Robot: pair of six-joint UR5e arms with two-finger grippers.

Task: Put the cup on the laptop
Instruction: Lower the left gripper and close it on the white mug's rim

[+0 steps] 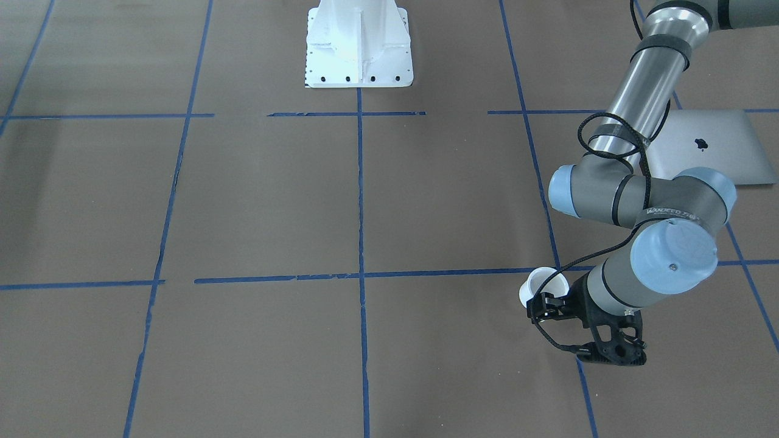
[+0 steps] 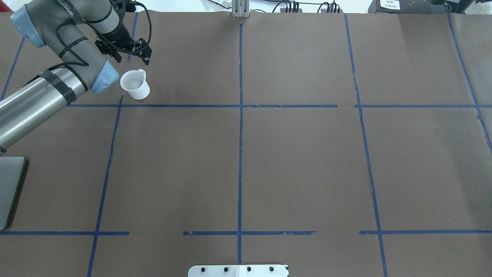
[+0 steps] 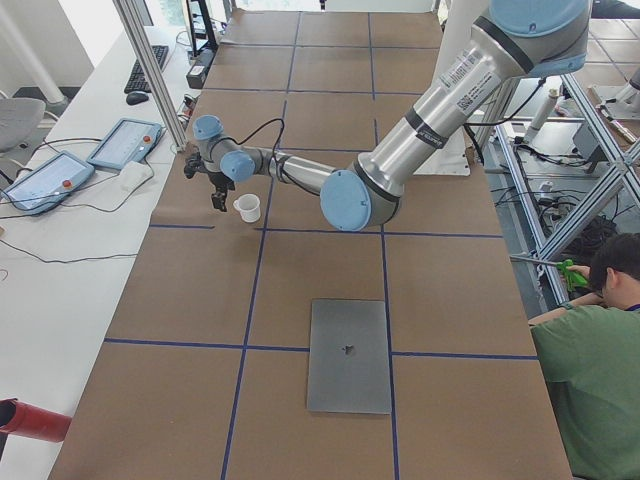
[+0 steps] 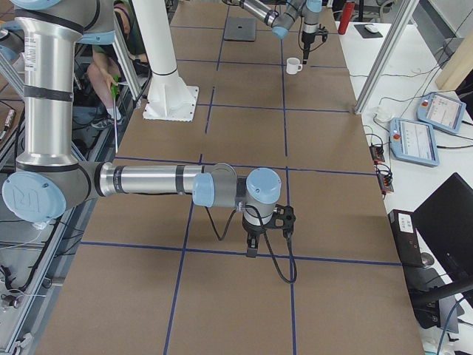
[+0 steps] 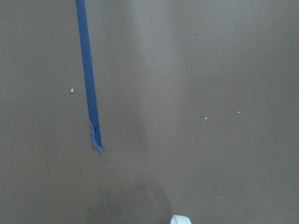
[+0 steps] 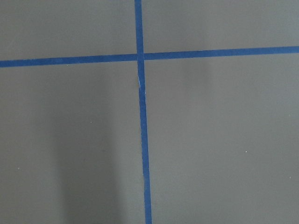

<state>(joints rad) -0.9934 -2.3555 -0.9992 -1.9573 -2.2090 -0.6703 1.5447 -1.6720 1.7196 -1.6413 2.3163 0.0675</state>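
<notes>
The white cup (image 2: 134, 84) stands upright on the brown table at the far left, handle toward the far side; it also shows in the front view (image 1: 541, 286). My left gripper (image 2: 132, 57) hangs just beyond the cup, apart from it, open and empty; in the front view (image 1: 569, 334) it sits just in front of the cup. The left wrist view catches only a sliver of the cup's rim (image 5: 180, 219). The silver laptop (image 1: 712, 146) lies closed and flat nearer the robot, at the left table edge (image 2: 9, 188). My right gripper (image 4: 266, 237) shows only in the exterior right view; it is open and empty.
Blue tape lines (image 2: 240, 115) grid the brown table cover. The robot's white base (image 1: 359, 45) stands at the near middle edge. Tablets and cables (image 3: 90, 160) lie on the side bench past the table. A person in green (image 3: 590, 370) sits beside the table.
</notes>
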